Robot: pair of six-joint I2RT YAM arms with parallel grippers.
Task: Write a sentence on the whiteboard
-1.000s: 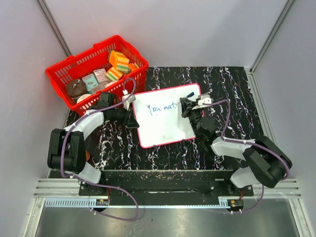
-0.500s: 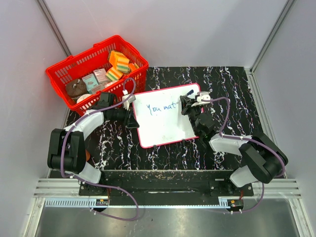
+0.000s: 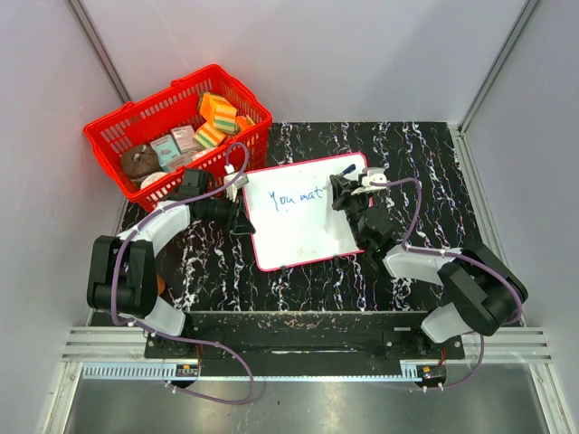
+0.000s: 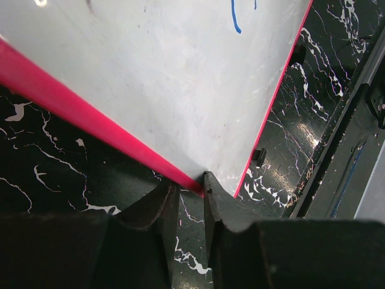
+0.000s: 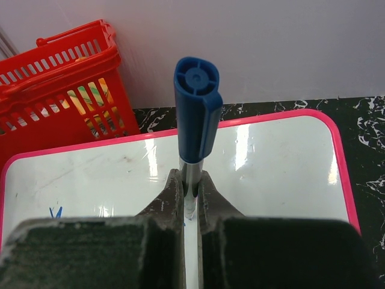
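**Right pincer (image 3: 348,192) creeps toward the far edge, sentence stuck at "You mat"**

Right pincer is clenched on a blue-capped marker (image 5: 197,108), the barrel upright between its fingers with the cap end uppermost. Against the view from 1 second ago it has edged slightly toward the far side of the whiteboard (image 3: 298,231) and its arm has drawn in. Over the last 0.5 second nothing more has moved.

The sentence (image 3: 297,196) reads "You mat" in blue in all 3 overhead views, so that shift added no visible stroke. It was probably a reposition for the next letter, not writing. Whether the tip touches the board cannot be told: the fingers hide it in the wrist view.

Left pincer (image 4: 187,189) is clamped on the board's red frame near a corner, as before, which steadies it. The whiteboard stands at a slant on the black marbled surface (image 3: 425,163), between the 2 arms, just beside the red basket (image 3: 172,127).

By my judgement the task is less than halfway: 1 word and part of a 2nd are down.
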